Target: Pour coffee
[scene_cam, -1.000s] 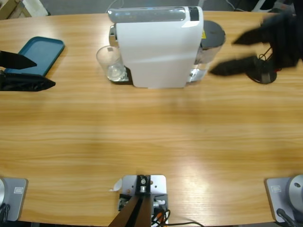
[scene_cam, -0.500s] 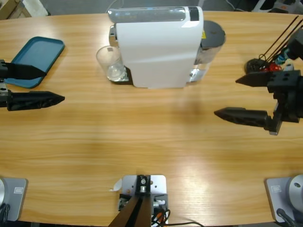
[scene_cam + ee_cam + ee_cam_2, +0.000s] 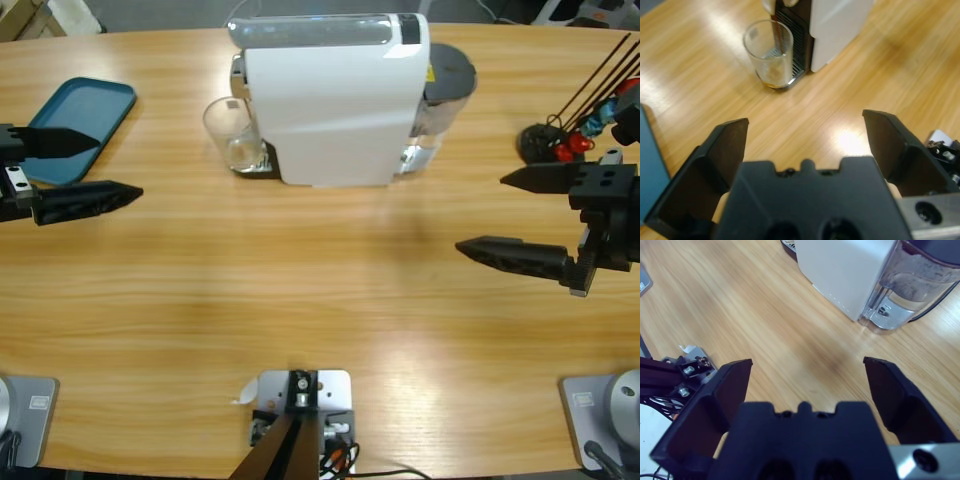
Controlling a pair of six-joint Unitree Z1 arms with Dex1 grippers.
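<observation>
1. Left gripper point(image 3: 100, 165) at the table's left edge, jaws spread wide, holding nothing.
2. Right gripper point(image 3: 482, 214) at the right edge, likewise spread and holding nothing.
3. Clear glass point(image 3: 232, 133) on the drip tray of the white coffee machine point(image 3: 335, 98), well apart from both grippers.
4. Thin layer of coffee point(image 3: 774, 76) in its bottom.
5. Teal tray point(image 3: 85, 115) beside the left gripper.

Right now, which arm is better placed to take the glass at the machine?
Probably left. The left gripper is open on the side of the coffee machine where the glass stands, with bare table between. The right gripper is open beyond the machine.
</observation>
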